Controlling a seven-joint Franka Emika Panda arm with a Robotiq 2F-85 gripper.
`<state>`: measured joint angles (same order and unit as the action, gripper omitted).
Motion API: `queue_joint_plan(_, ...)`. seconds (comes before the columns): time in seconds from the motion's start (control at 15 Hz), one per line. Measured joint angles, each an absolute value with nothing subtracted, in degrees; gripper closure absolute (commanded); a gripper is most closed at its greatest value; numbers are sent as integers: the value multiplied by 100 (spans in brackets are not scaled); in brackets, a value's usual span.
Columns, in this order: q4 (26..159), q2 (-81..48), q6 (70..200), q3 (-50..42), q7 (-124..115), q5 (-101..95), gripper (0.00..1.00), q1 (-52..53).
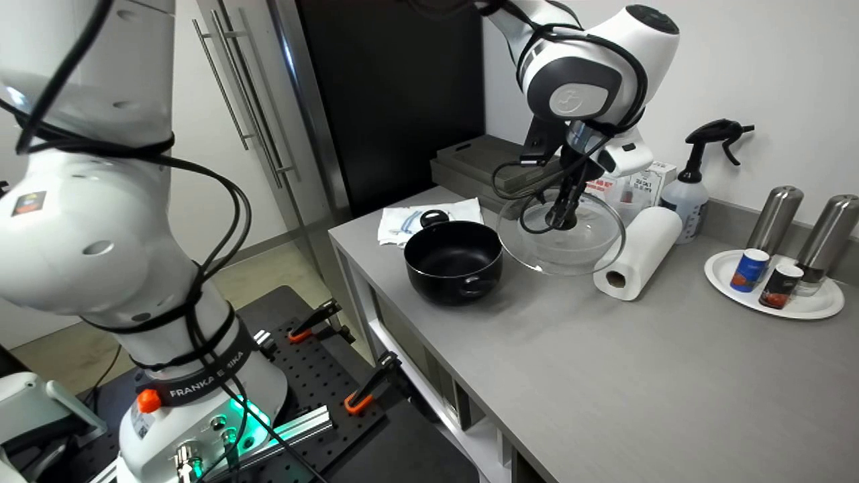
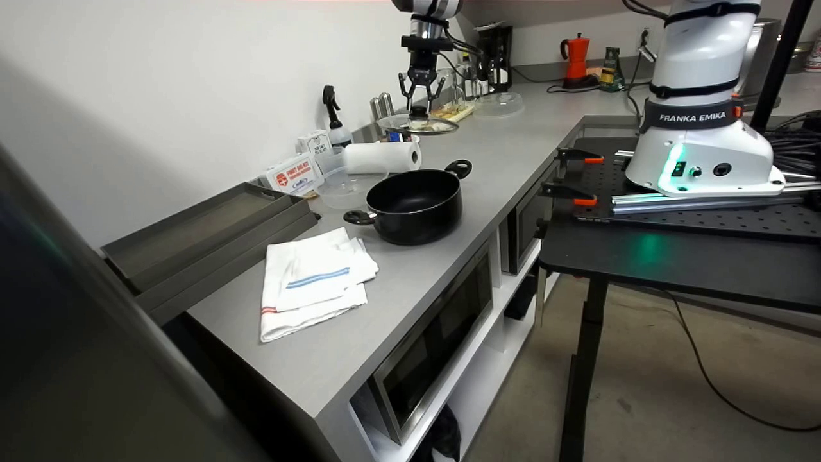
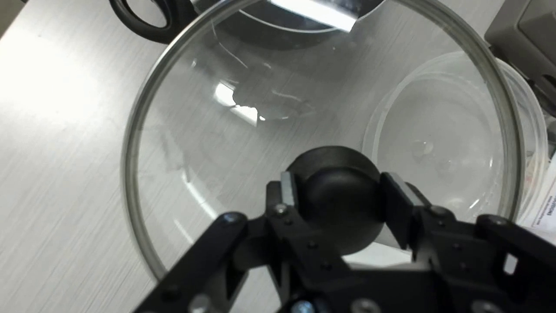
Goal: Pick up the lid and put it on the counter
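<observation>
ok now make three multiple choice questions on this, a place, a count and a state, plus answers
1. Where does the paper roll lie?
A) on the floor
B) on the counter
C) on the plate

2. How many handles does the pot have?
A) two
B) one
C) four

3. The lid is:
A) covering the pot
B) lying on the counter
C) held in the air

1 B: both exterior views show it there, on its side.
2 A: an exterior view shows one on either side.
3 C: the gripper clasps its knob in the wrist view, and an exterior view shows it above the counter.
</observation>
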<state>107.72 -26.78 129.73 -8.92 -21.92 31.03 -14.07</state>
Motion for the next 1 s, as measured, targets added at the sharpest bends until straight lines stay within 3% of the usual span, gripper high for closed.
queue_joint_plan(1.0,10309,-3340,13435,-1280,-3768,2057,75,-1116)
